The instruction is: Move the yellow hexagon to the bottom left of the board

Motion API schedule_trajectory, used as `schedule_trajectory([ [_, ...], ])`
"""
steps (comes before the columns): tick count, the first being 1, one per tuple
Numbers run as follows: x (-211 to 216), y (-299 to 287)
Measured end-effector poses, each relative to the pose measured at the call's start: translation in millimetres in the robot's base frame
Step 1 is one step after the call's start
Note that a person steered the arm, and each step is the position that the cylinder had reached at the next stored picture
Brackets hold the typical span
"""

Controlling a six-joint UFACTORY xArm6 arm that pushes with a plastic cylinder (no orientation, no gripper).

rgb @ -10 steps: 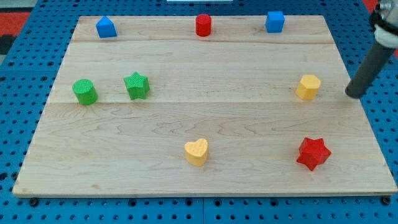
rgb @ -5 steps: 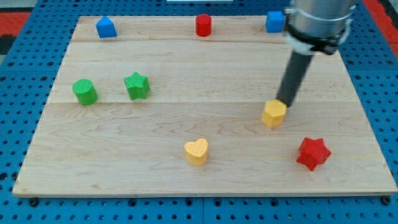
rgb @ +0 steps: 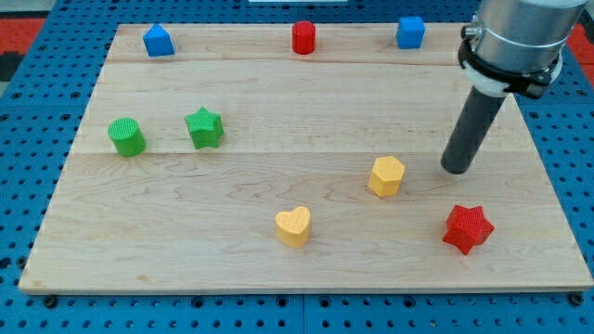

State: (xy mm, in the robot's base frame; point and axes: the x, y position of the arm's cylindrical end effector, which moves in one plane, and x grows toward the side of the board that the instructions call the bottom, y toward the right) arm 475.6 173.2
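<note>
The yellow hexagon (rgb: pixel 386 175) sits on the wooden board (rgb: pixel 278 269), right of centre and a little below the middle. My tip (rgb: pixel 456 170) rests on the board to the hexagon's right, apart from it by roughly a block's width. The rod rises from the tip toward the view's top right. The board's bottom left corner lies far to the left of the hexagon.
A yellow heart (rgb: pixel 293 225) lies below-left of the hexagon. A red star (rgb: pixel 467 228) is at the lower right. A green cylinder (rgb: pixel 126 137) and green star (rgb: pixel 203 127) are at the left. A blue block (rgb: pixel 158 41), red cylinder (rgb: pixel 303 38) and blue cube (rgb: pixel 410 32) line the top.
My tip came in from the right edge and pushed the yellow hexagon left and down. It has now drawn back to the right, leaving a gap to the hexagon.
</note>
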Motion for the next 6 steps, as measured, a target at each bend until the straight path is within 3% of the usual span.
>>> schedule_trajectory([
  [2, 22, -135],
  [6, 22, -260],
])
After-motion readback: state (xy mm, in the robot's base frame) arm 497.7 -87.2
